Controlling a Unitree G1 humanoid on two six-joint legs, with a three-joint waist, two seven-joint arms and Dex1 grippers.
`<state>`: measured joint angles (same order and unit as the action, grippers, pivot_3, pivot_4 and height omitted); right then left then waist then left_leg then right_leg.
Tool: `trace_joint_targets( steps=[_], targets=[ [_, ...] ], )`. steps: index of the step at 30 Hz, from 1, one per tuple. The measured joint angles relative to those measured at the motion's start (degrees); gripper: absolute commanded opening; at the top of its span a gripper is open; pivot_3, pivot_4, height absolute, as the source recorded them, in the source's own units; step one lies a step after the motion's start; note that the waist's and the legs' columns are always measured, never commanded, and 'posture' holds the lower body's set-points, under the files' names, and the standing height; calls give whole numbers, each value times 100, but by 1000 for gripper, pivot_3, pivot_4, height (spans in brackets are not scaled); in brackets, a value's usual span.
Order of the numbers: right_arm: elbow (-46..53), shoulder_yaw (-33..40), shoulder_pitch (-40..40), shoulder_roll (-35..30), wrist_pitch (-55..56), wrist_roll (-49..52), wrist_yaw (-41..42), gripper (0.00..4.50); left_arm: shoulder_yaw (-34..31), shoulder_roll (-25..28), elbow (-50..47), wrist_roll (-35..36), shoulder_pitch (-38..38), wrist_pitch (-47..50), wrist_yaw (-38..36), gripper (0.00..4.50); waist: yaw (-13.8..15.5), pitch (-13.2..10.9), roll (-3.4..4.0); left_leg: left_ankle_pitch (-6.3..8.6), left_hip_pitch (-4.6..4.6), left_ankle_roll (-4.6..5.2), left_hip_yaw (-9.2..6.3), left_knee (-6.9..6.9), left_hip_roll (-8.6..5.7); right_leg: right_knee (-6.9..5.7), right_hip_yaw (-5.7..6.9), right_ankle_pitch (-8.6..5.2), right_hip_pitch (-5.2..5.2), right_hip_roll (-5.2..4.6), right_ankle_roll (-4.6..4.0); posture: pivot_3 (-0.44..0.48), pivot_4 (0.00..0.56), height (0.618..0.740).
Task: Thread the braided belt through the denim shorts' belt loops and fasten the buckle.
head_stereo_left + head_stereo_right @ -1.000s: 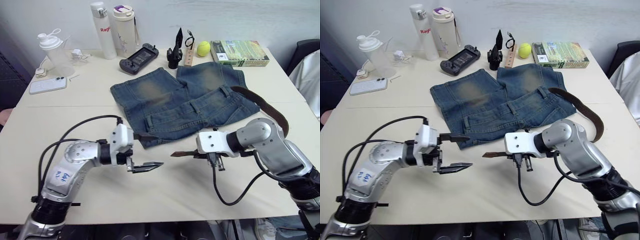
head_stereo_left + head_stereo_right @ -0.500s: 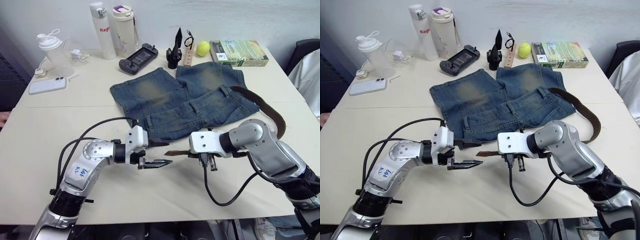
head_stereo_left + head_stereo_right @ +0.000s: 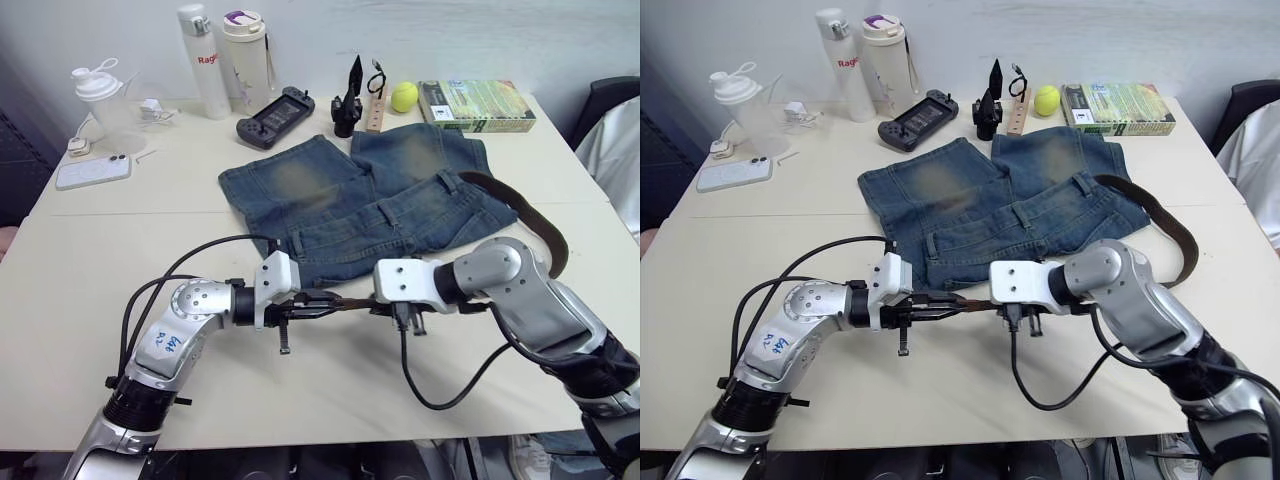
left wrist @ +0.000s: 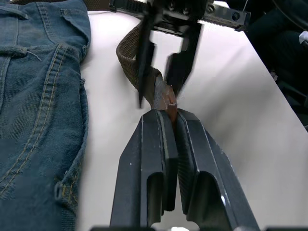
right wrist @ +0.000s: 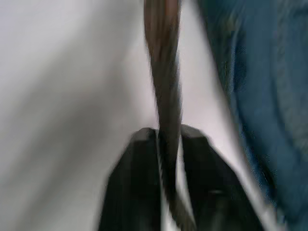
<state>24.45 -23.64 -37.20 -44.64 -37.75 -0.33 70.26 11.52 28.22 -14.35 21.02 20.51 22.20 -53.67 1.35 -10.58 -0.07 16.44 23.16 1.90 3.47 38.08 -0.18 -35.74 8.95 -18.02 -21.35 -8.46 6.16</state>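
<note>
**Left gripper pinching the belt tip as the right one opens, just in front of the shorts' waistband**

Far left on the pale beige desk (image 3: 70,260): white smartphone (image 3: 94,171), clear shaker bottle with white lid (image 3: 105,102). Back edge: tall white bottle (image 3: 204,60), cream tumbler with purple-marked lid (image 3: 248,59), dark game controller (image 3: 276,103).

Left gripper (image 3: 322,301): black fingers together, clamped on the tan tip of the dark-brown braided belt (image 4: 135,53); left wrist view shows the tip squeezed between both fingers.

Centre: blue denim shorts with faded yellowish patches (image 3: 360,200) lie flat, waistband toward the robot, legs toward the back. A blue denim belt loop (image 3: 296,243) is visible on the waistband, near its left end. Belt tip is held just above the desk, close to the waistband's near edge.

Right gripper (image 3: 385,305): opening slightly around the same strap just behind the tip, facing the left gripper, nearly touching it. Right wrist view: strap runs between both fingers.

The belt curves round the shorts' right side as a loop on the desk (image 3: 540,225). Buckle can't be made out.

Back right: yellow-green ball (image 3: 405,96), green book (image 3: 476,105).
</note>
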Motion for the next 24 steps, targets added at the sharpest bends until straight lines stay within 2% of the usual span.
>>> trace_joint_targets(
  steps=[2, 4, 5, 8, 11, 12, 14, 16, 17, 18, 20, 22, 24],
  targets=[
    [115, 172, -3, 4, -92, 143, -58, 3046, -23, -87, 21, 73, -5, 187, 98, 0, 6, 0, 0, 0, 2, 0, -1, 0, 0, 0, 1, 0, 0, 0, 0, 0, 150, 720],
    [247, 571, 48, 6, -360, 390, -200, 4111, -234, -243, 27, 417, -67, 615, 234, 0, 17, 0, -1, -1, 3, 2, -4, 3, -2, 1, 1, 0, 2, -3, 1, 0, 150, 720],
    [288, 789, 78, 9, -513, 524, -267, 4474, -328, -287, 28, 599, -101, 840, 298, 0, 16, 0, -1, 0, 3, 3, -6, 5, -2, 1, 1, 1, 5, -3, 1, 0, 150, 720],
    [414, 1839, 422, 125, -1301, 1076, -555, 4474, -722, -415, -25, 1378, -321, 1650, 436, 0, 14, 0, -1, 0, 3, 3, -17, 2, -1, 5, -1, 1, 11, -4, 1, 0, 150, 720],
    [572, 3675, 837, 479, -2745, 1911, -870, 4474, -1260, -719, -47, 2382, -563, 2576, 816, 0, 27, 0, -1, 0, 5, 3, -36, 4, -2, 10, -6, 1, 25, -6, 1, 0, 150, 720],
    [695, 4048, 921, 576, -3097, 2135, -878, 4474, -1385, -786, -48, 2596, -571, 2721, 917, 0, 28, 0, -1, 0, 4, 3, -48, 7, -2, 12, -5, 1, 34, -5, 1, 0, 150, 720],
    [1271, 5194, 1314, 1201, -4468, 3144, -757, 4474, -1711, -948, -64, 3212, -562, 3161, 1232, 0, 24, 3, -5, 1, -8, 2, -73, 1, 1, 20, 0, 0, 57, -1, 0, 0, 150, 720],
    [1553, 5640, 1864, 1767, -5144, 4027, -852, 4474, -1941, -1030, -72, 3694, -545, 3442, 1486, 0, 15, 3, -4, 2, -13, 1, -82, -5, -2, 30, 1, 0, 69, -1, 0, 0, 150, 720],
    [1636, 5799, 2340, 2262, -5330, 4545, -1181, 4474, -2092, -1115, -66, 4030, -542, 3617, 1685, 0, 10, 3, -4, 3, -14, 1, -81, -5, -3, 28, 0, 0, 68, -1, 0, 0, 150, 720],
    [1644, 5778, 2598, 2536, -5411, 4767, -1405, 4474, -2167, -1144, -65, 4189, -540, 3697, 1773, 0, -2, 2, 0, 3, -15, 1, -78, -5, -6, 25, -2, 0, 67, -2, 0, 0, 150, 720],
    [1659, 5789, 3124, 3492, -5448, 5355, -2239, 4474, -2271, -1138, -63, 4509, -541, 3871, 1937, 0, -20, 3, 2, 2, -22, -1, -73, -11, -7, 17, -7, -1, 61, -1, -1, 0, 150, 720],
    [1620, 5782, 3170, 4508, -5449, 5709, -3181, 4474, -2268, -1102, -83, 4659, -549, 3979, 2008, 0, -54, 6, 12, 1, -22, -3, -53, -14, -9, 9, -30, -1, 43, 1, -2, 0, 150, 720],
    [1483, 5797, 2932, 5047, -5453, 5898, -4002, 4474, -2208, -1078, -112, 4708, -542, 4036, 2046, 0, -76, 6, 20, 0, -17, -4, -32, -16, -16, -9, -58, -2, 13, 4, -2, 0, 150, 720]
  ],
)
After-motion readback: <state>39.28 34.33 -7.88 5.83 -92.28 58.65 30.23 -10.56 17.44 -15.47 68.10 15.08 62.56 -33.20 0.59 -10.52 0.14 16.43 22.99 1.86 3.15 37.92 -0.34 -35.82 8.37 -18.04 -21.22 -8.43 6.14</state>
